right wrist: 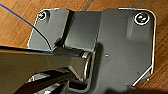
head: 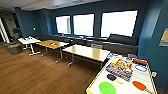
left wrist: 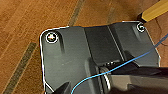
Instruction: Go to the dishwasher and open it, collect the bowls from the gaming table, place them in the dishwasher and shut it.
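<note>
The gaming table (head: 98, 81), with a glossy white top and yellow sides, stands at the lower right of the head view. A bright green bowl (head: 107, 88) rests on its near end. Beside it lies an orange-red round thing (head: 139, 85); I cannot tell whether it is a bowl or a paddle. The dishwasher is out of view. Both wrist views look down on the brown wooden floor (left wrist: 22, 27). A yellow wooden leg (left wrist: 153, 12) shows in the left wrist view.
Colourful game boxes (head: 120, 68), a dark paddle (head: 111, 77) and a blue ring (head: 140, 68) also lie on the gaming table. Wooden tables (head: 86, 52) and a white table (head: 28, 40) line the blue window wall. Open wooden floor (head: 37, 72) spreads to the left.
</note>
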### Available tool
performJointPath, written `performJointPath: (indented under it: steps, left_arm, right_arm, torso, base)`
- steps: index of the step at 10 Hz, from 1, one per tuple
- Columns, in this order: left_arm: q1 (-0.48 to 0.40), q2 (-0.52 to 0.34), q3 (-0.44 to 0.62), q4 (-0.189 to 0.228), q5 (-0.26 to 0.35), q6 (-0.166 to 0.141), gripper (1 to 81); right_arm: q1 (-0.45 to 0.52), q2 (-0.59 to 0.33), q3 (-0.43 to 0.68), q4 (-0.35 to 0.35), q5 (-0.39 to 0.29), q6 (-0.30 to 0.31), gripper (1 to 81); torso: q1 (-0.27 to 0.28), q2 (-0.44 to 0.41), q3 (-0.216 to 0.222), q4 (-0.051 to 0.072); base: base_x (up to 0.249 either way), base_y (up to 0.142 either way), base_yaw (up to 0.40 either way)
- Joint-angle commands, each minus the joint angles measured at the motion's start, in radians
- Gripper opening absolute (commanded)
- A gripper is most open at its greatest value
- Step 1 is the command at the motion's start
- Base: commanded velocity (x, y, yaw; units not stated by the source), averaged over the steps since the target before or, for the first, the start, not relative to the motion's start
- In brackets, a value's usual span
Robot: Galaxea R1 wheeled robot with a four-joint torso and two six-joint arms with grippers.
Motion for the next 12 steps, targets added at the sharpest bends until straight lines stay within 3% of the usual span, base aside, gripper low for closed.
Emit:
performJointPath:
  steps: [1,12]
  left_arm:
    - [-0.048,-0.002,-0.002,0.001,0.046,-0.002,81.1]
    - [-0.050,-0.004,-0.002,-0.002,0.046,-0.002,81.1]
  right_arm:
    - [0.046,0.002,0.004,-0.005,-0.048,-0.004,81.1]
    - [0.046,0.004,0.004,-0.005,-0.046,-0.004,81.1]
  torso:
    - [0.000,0.000,0.000,0.000]
    - [-0.001,0.000,0.000,0.000]
  base:
    - [0.000,0.000,-0.227]
    - [0.000,0.000,-0.326]
